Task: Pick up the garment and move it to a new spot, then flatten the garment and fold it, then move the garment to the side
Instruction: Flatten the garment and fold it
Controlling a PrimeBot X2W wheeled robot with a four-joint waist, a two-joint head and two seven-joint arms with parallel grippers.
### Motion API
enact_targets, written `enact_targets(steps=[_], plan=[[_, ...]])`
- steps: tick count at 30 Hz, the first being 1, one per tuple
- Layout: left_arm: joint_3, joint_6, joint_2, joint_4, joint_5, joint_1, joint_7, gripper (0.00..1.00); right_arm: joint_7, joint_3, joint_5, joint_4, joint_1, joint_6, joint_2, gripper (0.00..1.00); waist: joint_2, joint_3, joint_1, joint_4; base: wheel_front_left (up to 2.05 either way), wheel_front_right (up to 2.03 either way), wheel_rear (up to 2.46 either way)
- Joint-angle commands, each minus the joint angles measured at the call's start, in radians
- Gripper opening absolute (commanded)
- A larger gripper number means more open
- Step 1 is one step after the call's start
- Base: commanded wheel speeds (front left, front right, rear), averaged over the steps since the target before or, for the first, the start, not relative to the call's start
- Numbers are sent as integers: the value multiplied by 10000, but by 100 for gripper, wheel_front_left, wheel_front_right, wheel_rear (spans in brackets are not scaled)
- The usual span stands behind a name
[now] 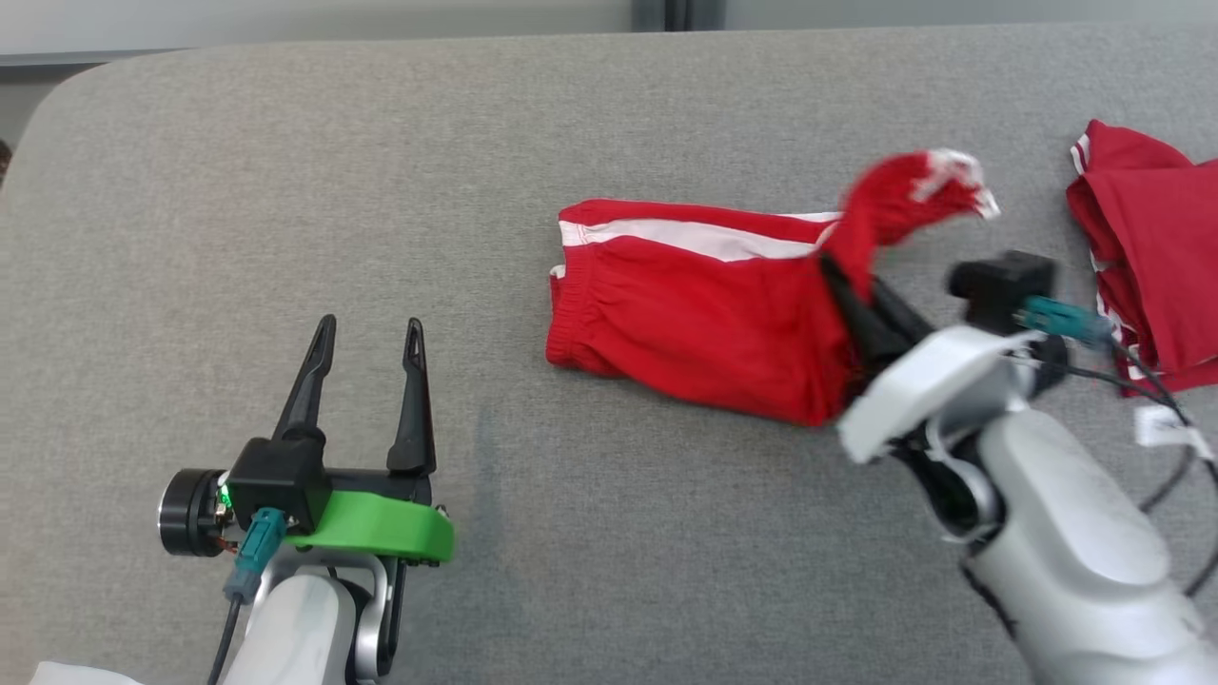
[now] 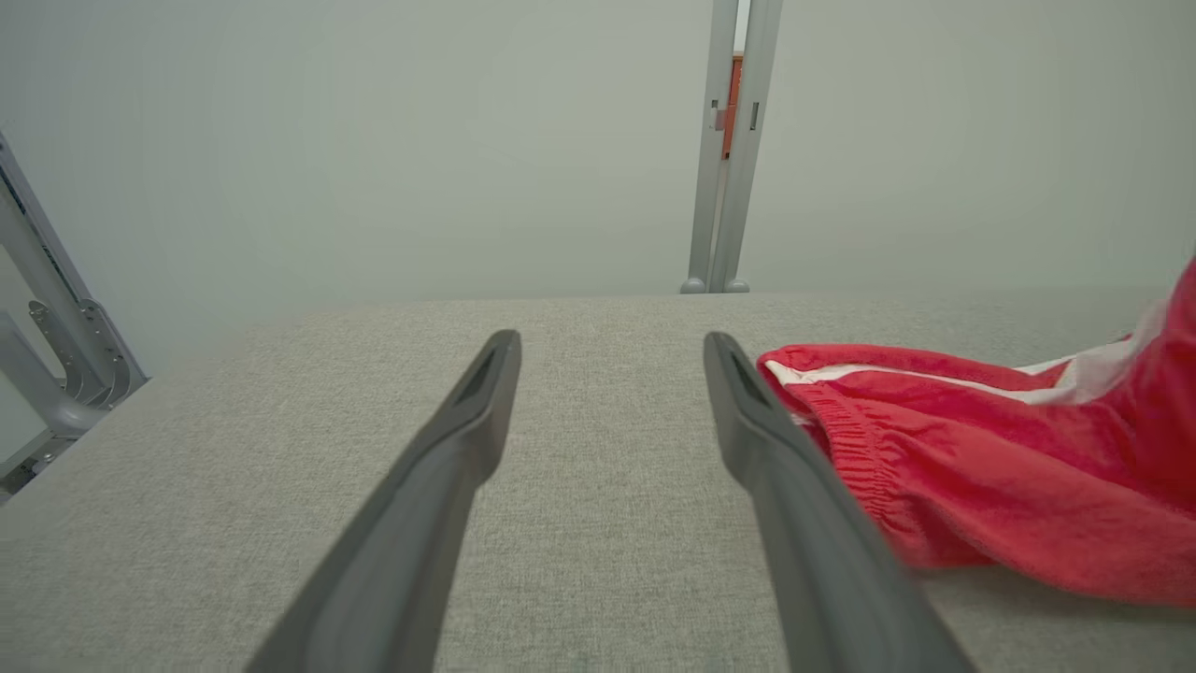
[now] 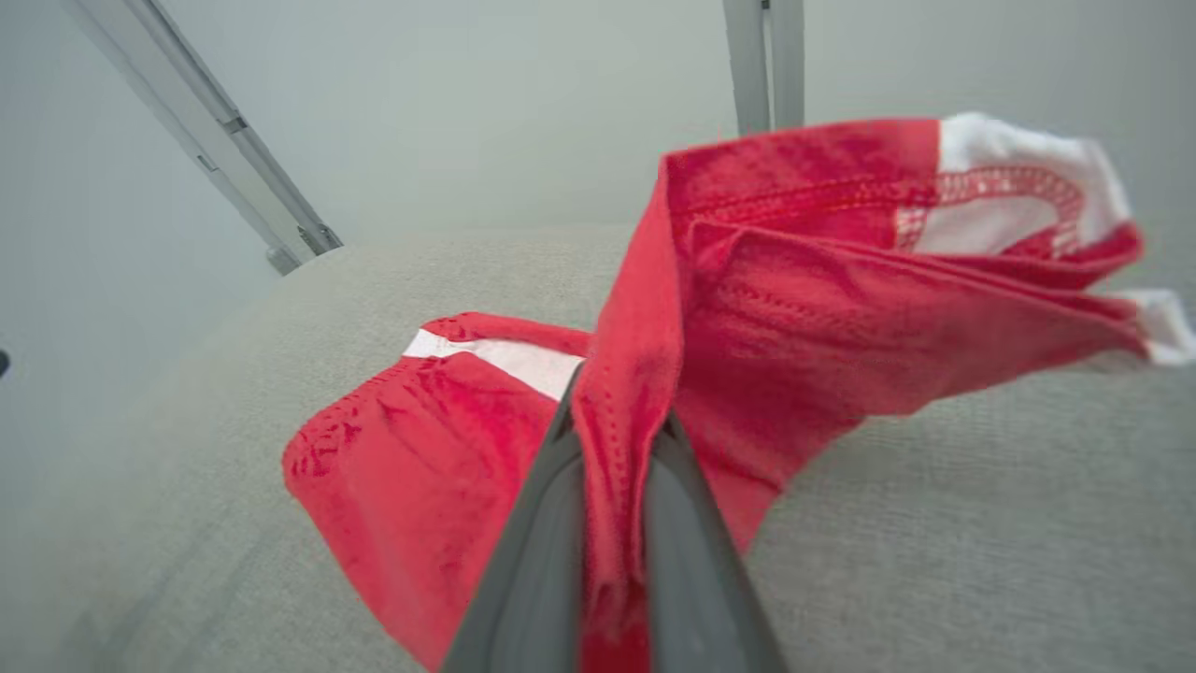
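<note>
– Right claw (image 3: 621, 421): what has it got?
– It is narrow, pinched on a fold of the red shorts (image 1: 695, 304). The hem end is lifted off the grey tabletop (image 1: 571, 523), and the waistband end lies flat, mid-tabletop.
– And the left claw (image 1: 371, 328)?
– Wide and holding nothing, off to the left of the waistband, apart from it.
– Which step?
– I'd judge the fold: 1 end is raised to go over the other. The next move calls for carrying it across to the waistband, laying it square, then letting go.
– Anything readable?
– No brand shows. 1 white tag (image 1: 1166, 428) is fixed to the right arm's cable, near a 2nd red garment (image 1: 1151, 257) at the right, its print too small to read.
</note>
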Motion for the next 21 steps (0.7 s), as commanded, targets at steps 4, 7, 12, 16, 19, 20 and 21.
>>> enact_targets(steps=[4,7,12,16,19,20,21], plan=[[-19,31,-30,-2,-84,31,-51,100,638,966,-132,68,-654,0,839,0,0,-44,0,333,0,0,0],[-57,-1,-72,23,-94,-97,-59,100,706,1578,8,491,-913,0,1333,0,0,45,0,523,0,0,0],[-64,28,-130,86,-113,-197,-64,100,324,2271,147,1373,-1212,1,1725,100,0,214,0,711,0,0,0],[-27,63,-143,94,-111,-211,-66,100,-712,2664,-138,1438,-1421,0,1754,100,0,345,0,676,0,0,0],[17,109,-133,91,-90,-237,-71,100,-1643,2865,-384,1178,-1500,0,1486,100,0,408,0,563,0,0,0],[37,119,-112,95,-81,-240,-72,100,-1815,2841,-424,1077,-1486,0,1409,100,0,411,0,510,0,0,0],[60,116,-80,93,-67,-248,-74,100,-1980,2725,-515,935,-1436,0,1290,100,0,417,0,450,0,0,0]])
